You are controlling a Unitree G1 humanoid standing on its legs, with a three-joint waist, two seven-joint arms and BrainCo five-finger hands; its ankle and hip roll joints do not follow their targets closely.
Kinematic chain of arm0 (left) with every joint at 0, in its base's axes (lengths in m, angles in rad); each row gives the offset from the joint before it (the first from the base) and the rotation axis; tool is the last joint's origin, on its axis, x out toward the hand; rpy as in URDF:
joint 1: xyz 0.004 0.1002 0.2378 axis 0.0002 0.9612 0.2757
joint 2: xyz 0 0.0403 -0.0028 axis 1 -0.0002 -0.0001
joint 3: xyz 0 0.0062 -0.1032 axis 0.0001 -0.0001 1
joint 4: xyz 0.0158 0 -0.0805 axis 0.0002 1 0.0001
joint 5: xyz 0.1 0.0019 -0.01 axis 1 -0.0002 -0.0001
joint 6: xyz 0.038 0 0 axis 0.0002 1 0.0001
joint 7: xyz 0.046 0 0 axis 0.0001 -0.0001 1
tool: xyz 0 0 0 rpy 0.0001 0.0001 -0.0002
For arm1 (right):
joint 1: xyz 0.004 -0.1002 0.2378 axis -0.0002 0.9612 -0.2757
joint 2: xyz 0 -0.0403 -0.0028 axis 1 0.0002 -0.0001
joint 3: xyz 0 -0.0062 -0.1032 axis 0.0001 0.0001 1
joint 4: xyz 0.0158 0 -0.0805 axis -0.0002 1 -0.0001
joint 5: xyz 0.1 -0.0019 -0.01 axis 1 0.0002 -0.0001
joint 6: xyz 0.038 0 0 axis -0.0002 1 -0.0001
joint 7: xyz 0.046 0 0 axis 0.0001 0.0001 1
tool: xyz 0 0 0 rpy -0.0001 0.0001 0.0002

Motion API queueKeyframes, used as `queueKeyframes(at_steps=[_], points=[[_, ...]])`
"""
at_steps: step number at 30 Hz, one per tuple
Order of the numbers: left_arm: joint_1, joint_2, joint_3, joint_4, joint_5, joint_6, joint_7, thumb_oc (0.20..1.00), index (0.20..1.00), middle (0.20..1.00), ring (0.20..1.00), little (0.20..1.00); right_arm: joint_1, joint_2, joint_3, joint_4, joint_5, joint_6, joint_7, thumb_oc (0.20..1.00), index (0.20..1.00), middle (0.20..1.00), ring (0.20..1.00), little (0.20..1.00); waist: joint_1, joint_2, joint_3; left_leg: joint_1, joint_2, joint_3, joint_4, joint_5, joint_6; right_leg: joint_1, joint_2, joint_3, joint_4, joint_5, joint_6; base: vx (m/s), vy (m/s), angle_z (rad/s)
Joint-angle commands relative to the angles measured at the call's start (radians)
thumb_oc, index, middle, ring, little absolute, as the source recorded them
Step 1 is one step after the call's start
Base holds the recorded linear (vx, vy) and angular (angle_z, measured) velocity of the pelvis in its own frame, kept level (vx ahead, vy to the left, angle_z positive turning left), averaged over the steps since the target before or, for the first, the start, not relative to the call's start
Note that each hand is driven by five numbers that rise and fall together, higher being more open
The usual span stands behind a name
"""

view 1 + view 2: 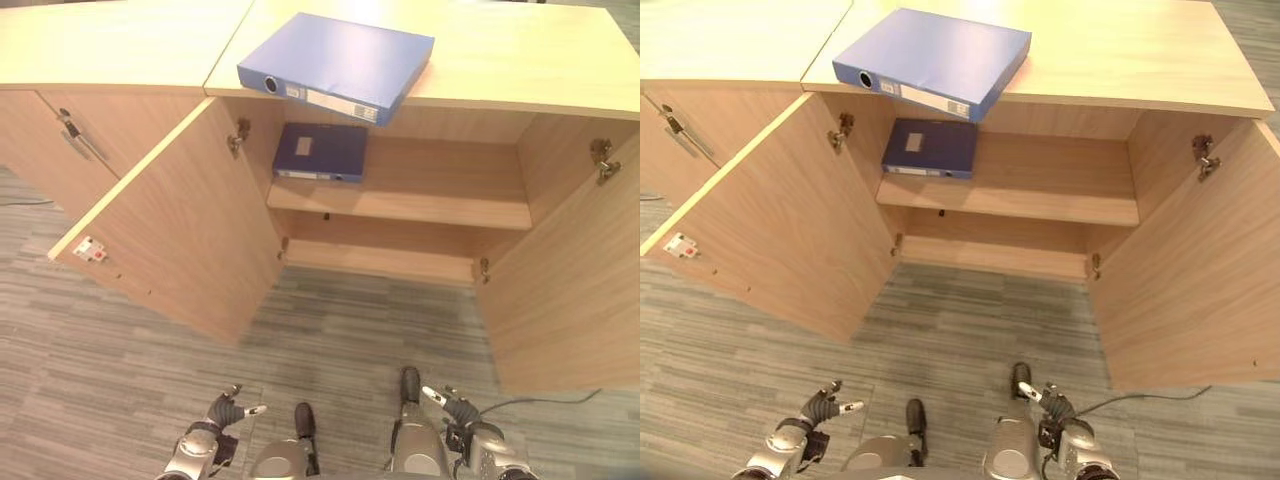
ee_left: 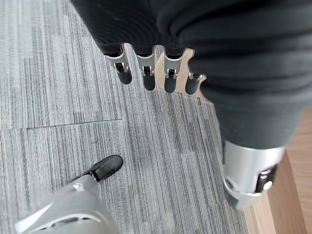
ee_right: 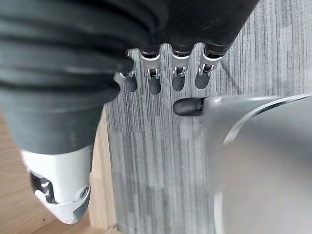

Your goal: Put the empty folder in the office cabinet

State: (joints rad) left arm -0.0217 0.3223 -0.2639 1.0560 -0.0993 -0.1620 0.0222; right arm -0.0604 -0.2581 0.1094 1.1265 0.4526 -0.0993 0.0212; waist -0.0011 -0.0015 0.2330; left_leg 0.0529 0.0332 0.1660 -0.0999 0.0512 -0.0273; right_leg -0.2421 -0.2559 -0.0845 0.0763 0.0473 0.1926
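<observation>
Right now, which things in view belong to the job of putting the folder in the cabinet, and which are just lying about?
Belongs to the job:
- blue folder lying on the cabinet top, overhanging its front edge
- open cabinet, both doors swung out
- left hand and right hand, low, open, holding nothing

Just lying about:
- dark blue folder already on the shelf
- closed neighbouring cabinet door

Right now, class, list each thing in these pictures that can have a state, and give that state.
Left cabinet door: open.
Right cabinet door: open.
Blue folder: flat on the cabinet top, overhanging its edge.
Dark blue folder: flat on the shelf.
Left hand: open, empty.
Right hand: open, empty.
</observation>
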Motion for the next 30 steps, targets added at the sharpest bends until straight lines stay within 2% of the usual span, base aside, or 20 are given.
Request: queueKeyframes(at_steps=[1,3,5,6,7,8,10,12,14,16,18,21,22,24,26,28,30], points=[[-0.030,0.009,0.034,-0.026,0.013,-0.038,0.008,1.000,1.000,1.000,1.000,1.000,0.001,-0.067,-0.019,-0.004,0.033,-0.025,-0.006,1.000,1.000,1.000,1.000,1.000,-0.014,0.023,-0.016,0.099,0.073,-0.100,0.090,-0.180,-0.069,0.080,0.026,0.000,-0.074,0.058,0.016,0.24,-0.254,0.32],[-0.025,-0.003,0.038,-0.018,0.000,-0.037,0.009,1.000,1.000,1.000,1.000,1.000,0.009,-0.082,-0.028,0.026,0.035,-0.025,-0.006,1.000,1.000,1.000,1.000,1.000,-0.017,0.034,-0.029,0.104,0.103,-0.112,0.099,-0.173,-0.090,0.100,0.041,-0.009,-0.072,0.044,0.000,0.20,-0.238,0.12],[-0.028,-0.014,0.035,0.000,-0.002,-0.035,0.008,1.000,1.000,1.000,1.000,1.000,0.014,-0.094,-0.035,0.046,0.033,-0.022,-0.004,1.000,1.000,1.000,1.000,1.000,-0.022,0.047,-0.037,0.099,0.129,-0.123,0.120,-0.143,-0.112,0.118,0.062,-0.021,-0.069,0.023,-0.019,0.13,-0.191,-0.08],[-0.028,-0.015,0.035,0.000,-0.002,-0.035,0.008,1.000,1.000,1.000,1.000,1.000,0.014,-0.095,-0.035,0.047,0.033,-0.022,-0.003,1.000,1.000,1.000,1.000,1.000,-0.023,0.048,-0.037,0.100,0.130,-0.124,0.120,-0.143,-0.113,0.118,0.064,-0.023,-0.069,0.023,-0.020,0.11,-0.162,0.01],[-0.031,-0.021,0.031,0.010,0.000,-0.035,0.008,1.000,1.000,1.000,1.000,1.000,0.013,-0.102,-0.038,0.062,0.033,-0.021,-0.002,1.000,1.000,1.000,1.000,1.000,-0.026,0.057,-0.038,0.096,0.148,-0.129,0.138,-0.111,-0.129,0.125,0.077,-0.032,-0.061,0.008,-0.031,0.14,-0.223,0.07],[-0.036,-0.026,0.030,0.020,0.001,-0.031,0.007,1.000,1.000,1.000,1.000,1.000,0.015,-0.112,-0.043,0.075,0.033,-0.018,-0.002,1.000,1.000,1.000,1.000,1.000,-0.031,0.065,-0.040,0.085,0.169,-0.138,0.177,-0.053,-0.152,0.145,0.101,-0.045,-0.057,-0.018,-0.054,0.19,-0.294,0.09],[-0.037,-0.030,0.033,0.026,-0.005,-0.029,0.005,1.000,1.000,1.000,1.000,1.000,0.019,-0.118,-0.048,0.090,0.032,-0.017,-0.002,1.000,1.000,1.000,1.000,1.000,-0.033,0.065,-0.041,0.077,0.185,-0.147,0.230,0.009,-0.170,0.174,0.125,-0.052,-0.061,-0.040,-0.075,0.18,-0.261,0.13],[-0.038,-0.032,0.033,0.023,-0.010,-0.028,0.004,1.000,1.000,1.000,1.000,1.000,0.026,-0.123,-0.055,0.098,0.035,-0.017,-0.004,1.000,1.000,1.000,1.000,1.000,-0.035,0.059,-0.032,0.046,0.193,-0.153,0.321,0.074,-0.177,0.211,0.137,-0.063,-0.073,-0.056,-0.093,0.15,-0.220,-0.02],[-0.040,-0.033,0.029,0.011,-0.016,-0.026,0.000,1.000,1.000,1.000,1.000,1.000,0.031,-0.130,-0.062,0.091,0.041,-0.015,-0.004,1.000,1.000,1.000,1.000,1.000,-0.035,0.035,-0.017,-0.009,0.196,-0.142,0.443,0.127,-0.174,0.239,0.134,-0.066,-0.083,-0.067,-0.111,0.12,-0.238,-0.06],[-0.038,-0.034,0.032,-0.002,-0.019,-0.024,0.001,1.000,1.000,1.000,1.000,1.000,0.031,-0.136,-0.061,0.092,0.043,-0.013,-0.004,1.000,1.000,1.000,1.000,1.000,-0.031,0.014,-0.009,-0.047,0.198,-0.128,0.535,0.136,-0.167,0.268,0.132,-0.058,-0.095,-0.077,-0.124,0.13,-0.202,-0.09],[-0.036,-0.037,0.032,-0.007,-0.023,-0.023,0.005,1.000,1.000,1.000,1.000,1.000,0.028,-0.140,-0.059,0.097,0.045,-0.006,-0.006,1.000,1.000,1.000,1.000,1.000,-0.027,0.006,-0.004,-0.077,0.203,-0.123,0.566,0.136,-0.154,0.293,0.131,-0.047,-0.106,-0.088,-0.130,0.12,-0.107,-0.24],[-0.038,-0.042,0.026,-0.015,-0.032,-0.024,0.004,1.000,1.000,1.000,1.000,1.000,0.030,-0.145,-0.064,0.094,0.052,-0.006,-0.009,1.000,1.000,1.000,1.000,1.000,-0.026,0.013,-0.004,-0.098,0.198,-0.134,0.522,0.124,-0.151,0.305,0.128,-0.042,-0.113,-0.093,-0.126,0.12,0.012,-0.19],[-0.037,-0.048,0.016,-0.020,-0.027,-0.024,0.002,1.000,1.000,1.000,1.000,1.000,0.032,-0.147,-0.071,0.093,0.058,-0.008,-0.010,1.000,1.000,1.000,1.000,1.000,-0.023,0.022,-0.008,-0.106,0.191,-0.132,0.413,0.081,-0.144,0.321,0.127,-0.038,-0.124,-0.102,-0.113,0.24,0.086,0.17],[-0.038,-0.055,0.008,-0.006,-0.023,-0.025,0.001,1.000,1.000,1.000,1.000,1.000,0.030,-0.148,-0.067,0.090,0.058,-0.009,-0.010,1.000,1.000,1.000,1.000,1.000,-0.013,0.034,-0.013,-0.119,0.178,-0.140,0.265,0.044,-0.146,0.331,0.130,-0.028,-0.134,-0.111,-0.101,0.22,0.098,0.27],[-0.043,-0.058,0.000,0.001,-0.022,-0.025,0.004,1.000,1.000,1.000,1.000,1.000,0.025,-0.146,-0.061,0.085,0.058,-0.011,-0.013,1.000,1.000,1.000,1.000,1.000,0.001,0.041,-0.012,-0.133,0.160,-0.162,0.178,0.046,-0.145,0.347,0.133,-0.014,-0.141,-0.120,-0.096,0.15,0.068,0.24],[-0.048,-0.061,-0.007,0.013,-0.023,-0.026,0.009,1.000,1.000,1.000,1.000,1.000,0.016,-0.139,-0.049,0.081,0.059,-0.014,-0.018,1.000,1.000,1.000,1.000,1.000,0.017,0.049,-0.007,-0.163,0.132,-0.215,0.135,0.062,-0.141,0.356,0.140,0.008,-0.139,-0.130,-0.097,0.12,0.057,-0.05],[-0.044,-0.062,-0.002,0.028,-0.023,-0.028,0.012,1.000,1.000,1.000,1.000,1.000,0.016,-0.128,-0.042,0.084,0.054,-0.012,-0.016,1.000,1.000,1.000,1.000,1.000,0.021,0.047,-0.010,-0.153,0.128,-0.240,0.120,0.059,-0.148,0.363,0.143,0.029,-0.137,-0.139,-0.093,0.12,0.068,-0.59]])
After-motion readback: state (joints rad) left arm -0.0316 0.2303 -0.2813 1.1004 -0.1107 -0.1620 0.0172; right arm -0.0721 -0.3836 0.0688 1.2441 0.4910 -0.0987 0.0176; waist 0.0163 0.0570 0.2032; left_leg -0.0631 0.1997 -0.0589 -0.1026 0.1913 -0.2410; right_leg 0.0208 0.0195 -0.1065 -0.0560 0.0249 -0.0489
